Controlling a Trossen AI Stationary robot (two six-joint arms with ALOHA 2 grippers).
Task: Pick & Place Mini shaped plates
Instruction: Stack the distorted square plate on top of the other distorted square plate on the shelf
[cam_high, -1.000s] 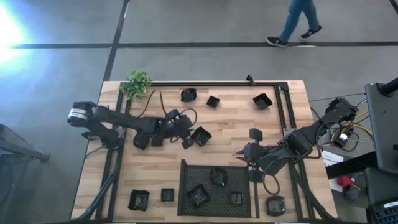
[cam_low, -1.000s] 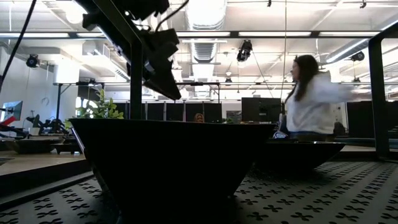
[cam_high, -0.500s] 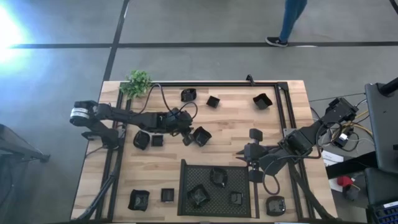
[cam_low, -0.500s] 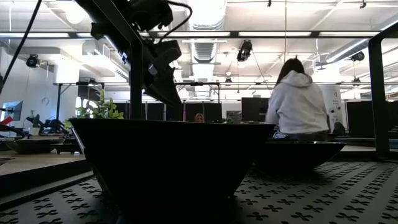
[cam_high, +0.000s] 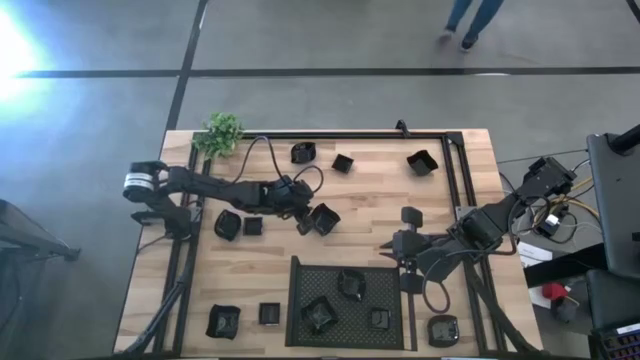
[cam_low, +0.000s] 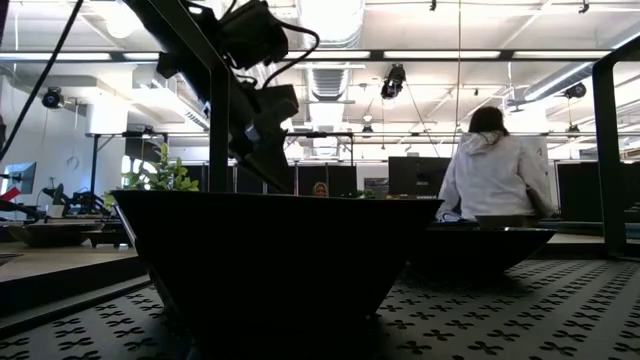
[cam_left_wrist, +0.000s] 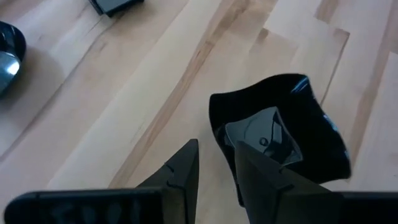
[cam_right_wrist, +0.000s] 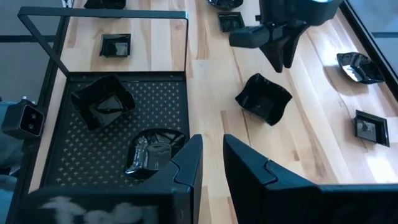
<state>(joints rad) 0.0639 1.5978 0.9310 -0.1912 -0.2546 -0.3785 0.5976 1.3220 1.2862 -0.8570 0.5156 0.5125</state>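
Above mid-table, left pincer (cam_high: 303, 216) beside plate (cam_high: 324, 218)

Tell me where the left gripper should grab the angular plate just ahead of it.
Pinch the near rim wall of the angular plate from above, one finger inside, one outside. It sits upright with raised, flared walls, and the left gripper already straddles that edge, so probably the easiest hold.

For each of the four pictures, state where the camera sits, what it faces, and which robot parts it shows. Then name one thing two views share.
High view: above the table, looking straight down; both arms, mesh tray.
Low view: at tabletop height inside the tray, facing the room; a dish's wall, left arm overhead, a seated person.
Left wrist view: on the left arm, facing the tabletop; left gripper by an angular plate.
Right wrist view: on the right arm, facing the tray; right gripper.
Shared: that angular plate also shows in the right wrist view.
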